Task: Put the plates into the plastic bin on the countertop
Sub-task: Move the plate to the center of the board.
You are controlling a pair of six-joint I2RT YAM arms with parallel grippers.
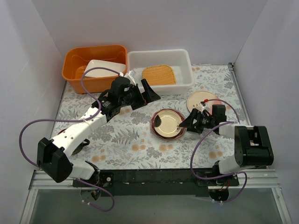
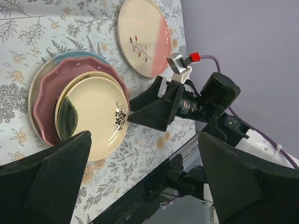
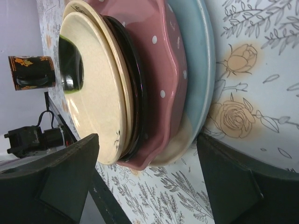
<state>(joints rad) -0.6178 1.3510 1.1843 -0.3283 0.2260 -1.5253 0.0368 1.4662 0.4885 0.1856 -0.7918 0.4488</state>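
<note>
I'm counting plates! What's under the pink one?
A light-blue plate; only its rim shows beneath the pink plate. Anything lower is covered.

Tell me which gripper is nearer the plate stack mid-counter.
Right. The right gripper sits at the right edge of the plate stack, open toward it; the left gripper hangs farther off, up by the plastic bin.
</note>
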